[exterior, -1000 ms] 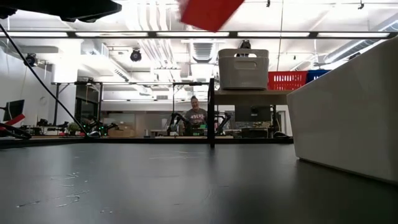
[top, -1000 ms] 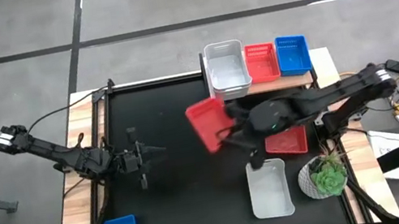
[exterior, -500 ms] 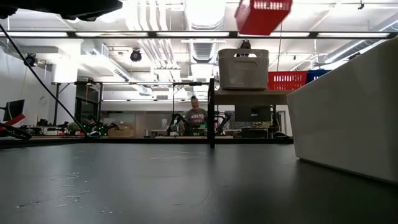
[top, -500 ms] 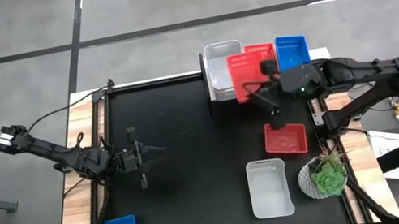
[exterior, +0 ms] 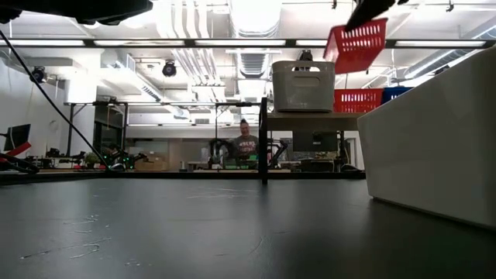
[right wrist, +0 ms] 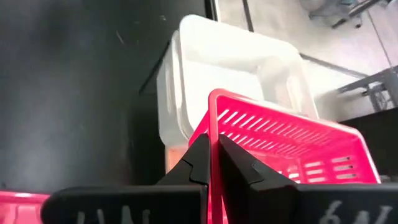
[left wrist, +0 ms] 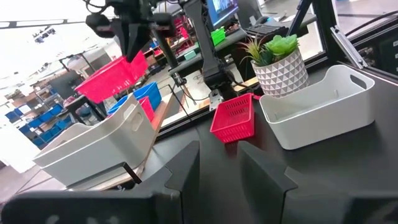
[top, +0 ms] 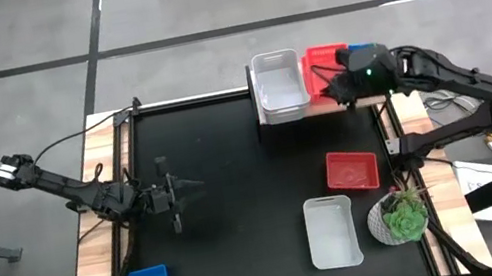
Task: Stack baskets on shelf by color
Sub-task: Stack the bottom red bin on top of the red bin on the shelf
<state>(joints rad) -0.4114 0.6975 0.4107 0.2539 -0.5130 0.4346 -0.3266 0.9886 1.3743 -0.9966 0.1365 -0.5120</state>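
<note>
Red slotted plastic basket (exterior: 356,45) hangs tilted in the air above the light-wood shelf (exterior: 314,119), over a second red basket (exterior: 356,100) standing there. We find the right gripper (right wrist: 212,163) clamped on its rim. We note a white basket (top: 279,85) at the shelf's left end. The left gripper (top: 175,195), fingers apart, waits over the black tabletop (top: 230,222).
</note>
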